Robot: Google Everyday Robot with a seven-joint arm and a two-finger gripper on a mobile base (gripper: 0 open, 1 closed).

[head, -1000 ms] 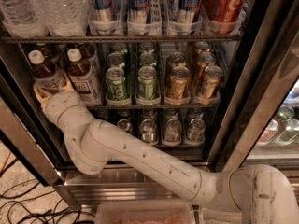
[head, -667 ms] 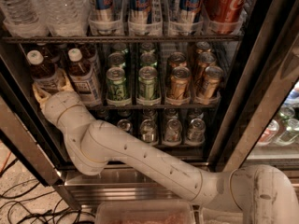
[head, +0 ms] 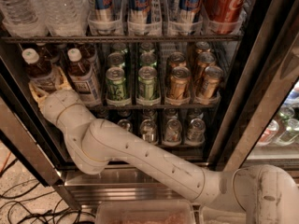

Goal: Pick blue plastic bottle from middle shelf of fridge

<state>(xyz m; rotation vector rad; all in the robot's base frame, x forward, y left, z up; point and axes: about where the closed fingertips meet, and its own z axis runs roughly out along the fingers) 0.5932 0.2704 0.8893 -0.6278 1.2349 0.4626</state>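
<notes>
The fridge [head: 261, 78] stands open with its dark frame on the right. On the middle shelf [head: 140, 106], two brown bottles with white caps stand at the left. The blue plastic bottle [head: 39, 69] is the leftmost, and a second one [head: 84, 78] is beside it. My gripper [head: 46, 90] is at the base of the leftmost bottle, at the left end of the shelf. The white wrist [head: 63, 108] hides the bottle's bottom. The arm [head: 149, 157] reaches in from the lower right.
Green cans [head: 116, 83] and gold cans [head: 177, 83] fill the middle shelf to the right. Water bottles [head: 56, 8], tall blue cans [head: 140, 3] and a red can [head: 224, 3] stand on the rack above. Small silver cans [head: 173, 129] stand on the rack below. Cables [head: 28, 204] lie on the floor.
</notes>
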